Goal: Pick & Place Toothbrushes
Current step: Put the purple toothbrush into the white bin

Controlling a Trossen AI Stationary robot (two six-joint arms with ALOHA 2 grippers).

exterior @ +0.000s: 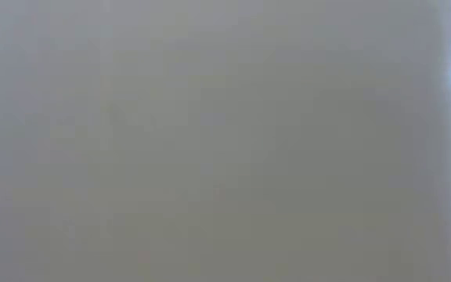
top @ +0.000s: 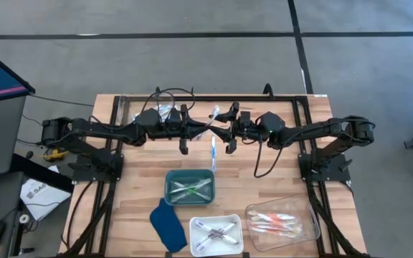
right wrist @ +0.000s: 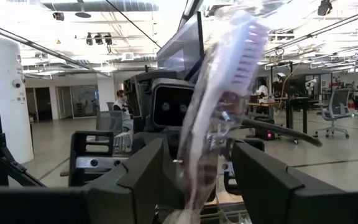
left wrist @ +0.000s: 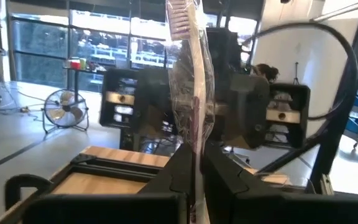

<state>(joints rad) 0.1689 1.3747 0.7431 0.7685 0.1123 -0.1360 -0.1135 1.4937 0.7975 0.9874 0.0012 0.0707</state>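
I'm seeing the left gripper [left wrist: 194, 177] pinching a wrapped toothbrush [left wrist: 191, 81] upright between near-closed fingers, above the far middle of the table [top: 131, 161]. The right gripper [right wrist: 194, 180] is facing it with fingers spread wide, the same wrapped brush passing between them untouched as far as I can tell. Near side: green tray [top: 169, 188], white tray [top: 194, 225] and clear tray [top: 253, 212] are each holding toothbrushes, dark blue cloth [top: 167, 226] just beside the white one. Low view is showing almost nothing but grey

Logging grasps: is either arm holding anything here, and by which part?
Left gripper grips a wrapped toothbrush by its lower handle, bristles up. The right gripper is open around it.
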